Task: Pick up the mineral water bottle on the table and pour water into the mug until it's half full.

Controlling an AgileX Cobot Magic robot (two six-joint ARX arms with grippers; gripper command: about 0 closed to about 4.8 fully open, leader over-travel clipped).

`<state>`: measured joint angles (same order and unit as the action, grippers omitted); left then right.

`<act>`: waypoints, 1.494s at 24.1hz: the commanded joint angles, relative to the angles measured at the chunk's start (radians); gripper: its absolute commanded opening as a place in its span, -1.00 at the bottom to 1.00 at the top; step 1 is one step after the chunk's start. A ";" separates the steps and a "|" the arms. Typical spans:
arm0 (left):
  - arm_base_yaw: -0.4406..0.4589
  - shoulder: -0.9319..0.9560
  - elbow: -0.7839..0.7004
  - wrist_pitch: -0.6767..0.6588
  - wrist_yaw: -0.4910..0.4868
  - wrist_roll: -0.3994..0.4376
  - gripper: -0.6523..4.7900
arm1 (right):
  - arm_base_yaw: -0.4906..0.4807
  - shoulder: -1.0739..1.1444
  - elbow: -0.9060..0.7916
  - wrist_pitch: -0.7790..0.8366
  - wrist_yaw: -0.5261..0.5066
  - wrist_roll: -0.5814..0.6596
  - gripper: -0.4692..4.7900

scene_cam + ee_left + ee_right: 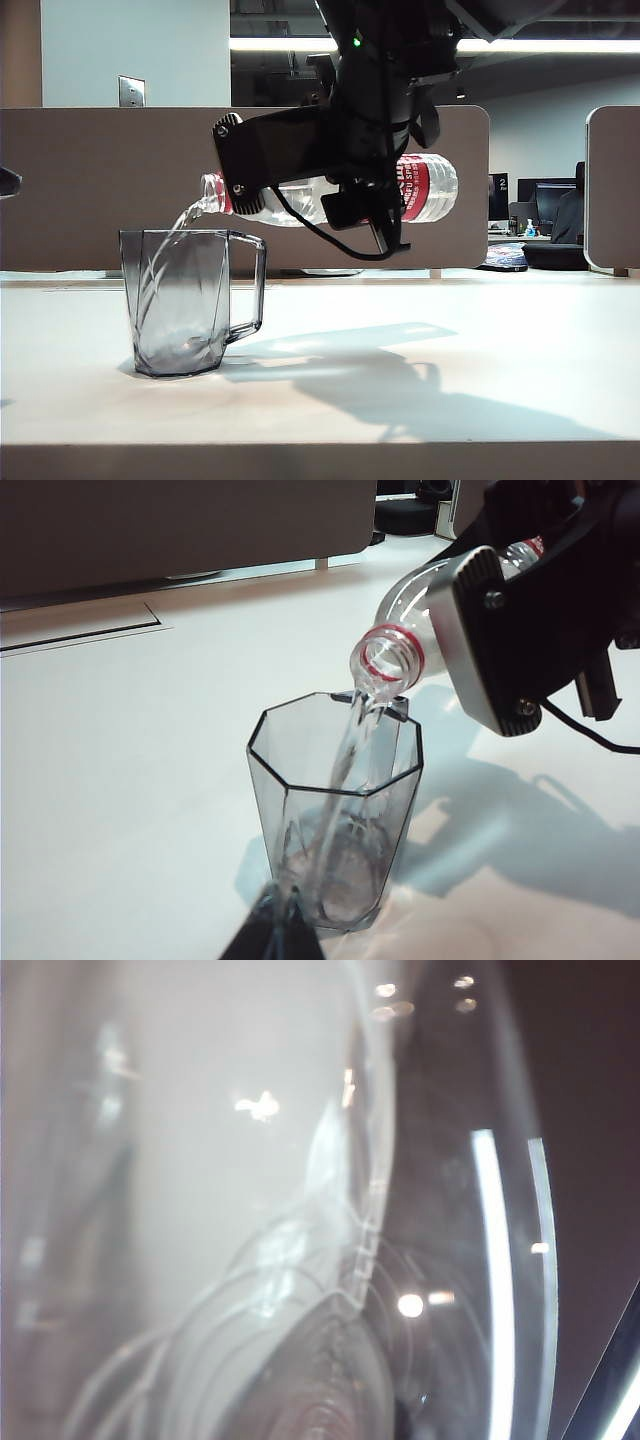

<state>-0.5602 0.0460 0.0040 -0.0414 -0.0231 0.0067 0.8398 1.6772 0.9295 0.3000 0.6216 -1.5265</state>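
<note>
The bottle lies nearly level in the air, its open mouth tipped slightly down just above the rim of the mug, and a thin stream of water runs from it into the mug, which stands on the white desk. The right end effector is clamped around the bottle's middle, pinching it from the side. The left end effector shows only a dark tip close beside the mug's base, and it is pressed together.

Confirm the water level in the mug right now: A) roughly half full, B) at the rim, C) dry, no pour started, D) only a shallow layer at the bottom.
D: the right end effector holds the mineral water bottle tipped, and a stream of water falls into the mug, which holds little so far.
</note>
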 commanded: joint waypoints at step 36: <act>0.002 0.002 0.003 0.013 0.001 0.000 -0.78 | 0.002 -0.010 0.010 0.050 0.015 -0.023 -0.02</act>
<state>-0.5602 0.0463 0.0040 -0.0414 -0.0231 0.0067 0.8394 1.6772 0.9295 0.3023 0.6277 -1.5463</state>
